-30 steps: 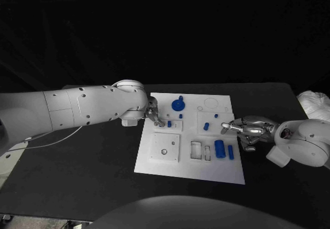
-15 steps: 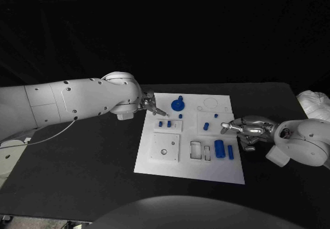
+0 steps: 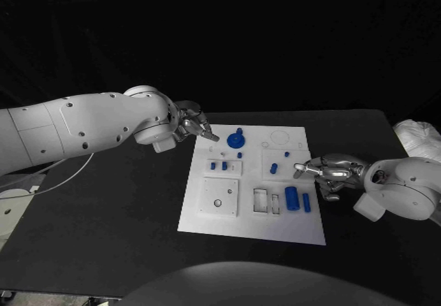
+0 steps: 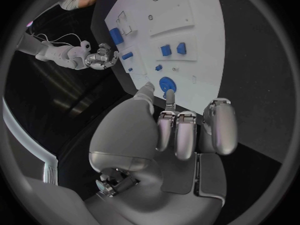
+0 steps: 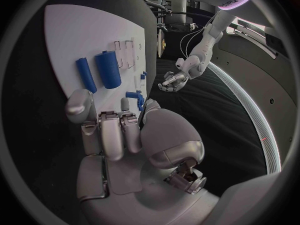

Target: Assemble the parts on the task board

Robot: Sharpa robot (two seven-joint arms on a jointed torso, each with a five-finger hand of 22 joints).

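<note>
The white task board (image 3: 253,220) lies mid-table. On it I see a blue round knob (image 3: 236,139), two small blue pegs (image 3: 218,166) standing side by side, more small pegs (image 3: 274,168), a thick blue cylinder (image 3: 292,198) and a slim blue bar (image 3: 306,202). My left hand (image 3: 193,126) hovers off the board's far left corner with thumb and forefinger apart and nothing in them; the left wrist view shows the knob just beyond that hand's fingertips. My right hand (image 3: 326,173) sits at the board's right edge, fingers curled in, holding nothing (image 5: 125,135).
A square plate with a small hole (image 3: 220,194) and two rectangular slots (image 3: 268,201) lie at the board's near side. A white bundle (image 3: 418,137) lies at the table's right edge. A thin cable (image 3: 55,182) hangs beside my left arm.
My left hand has drawn back from the two small pegs, up and to the left, off the board. A second peg now stands there. The right hand has stayed put.
</note>
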